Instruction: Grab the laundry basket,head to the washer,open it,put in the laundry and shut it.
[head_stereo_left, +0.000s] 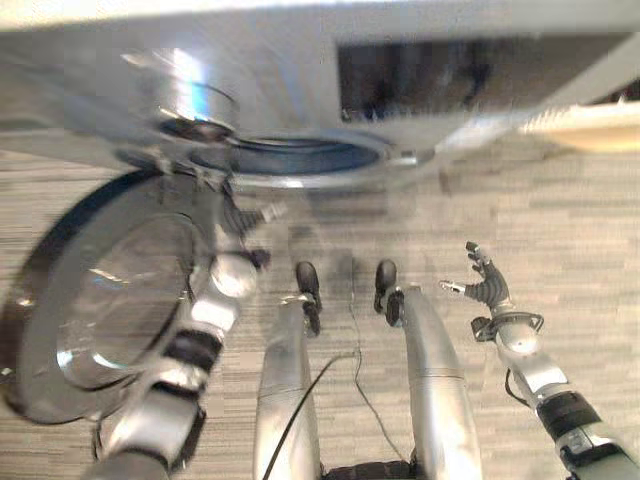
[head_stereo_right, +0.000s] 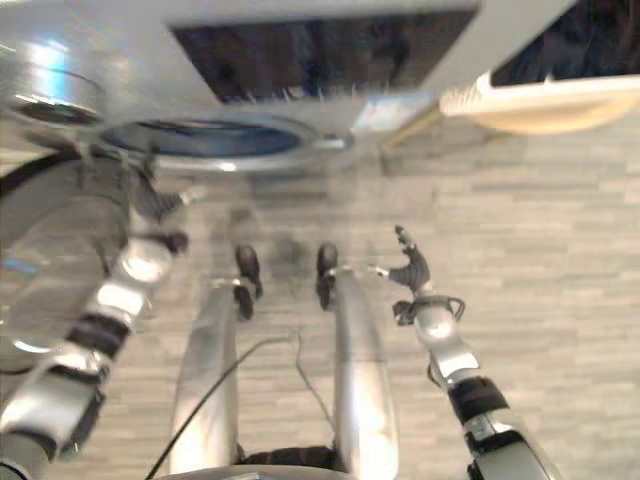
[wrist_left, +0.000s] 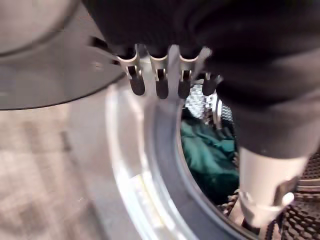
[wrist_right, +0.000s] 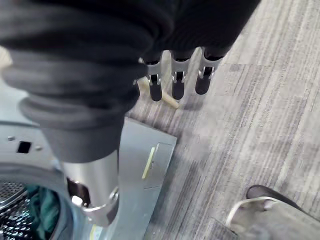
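Laundry (wrist_left: 207, 155) already in drum, green. Washer (head_stereo_left: 300, 70) door (head_stereo_left: 100, 310) swung open, not yet shut. Left hand (head_stereo_left: 240, 215) near door, relaxed, empty; right hand (head_stereo_left: 485, 285) open, idle.

The floor (head_stereo_left: 560, 210) is grey with thin light and dark stripes, like carpet tiles laid side by side. A pale cream piece of furniture (head_stereo_right: 545, 105) sits off to the right, and one thin wooden leg (head_stereo_right: 412, 130) of it comes down to the floor. On it there is a basket of dark laundry (head_stereo_right: 590, 45), and soft light makes a bright spot on the floor in front.
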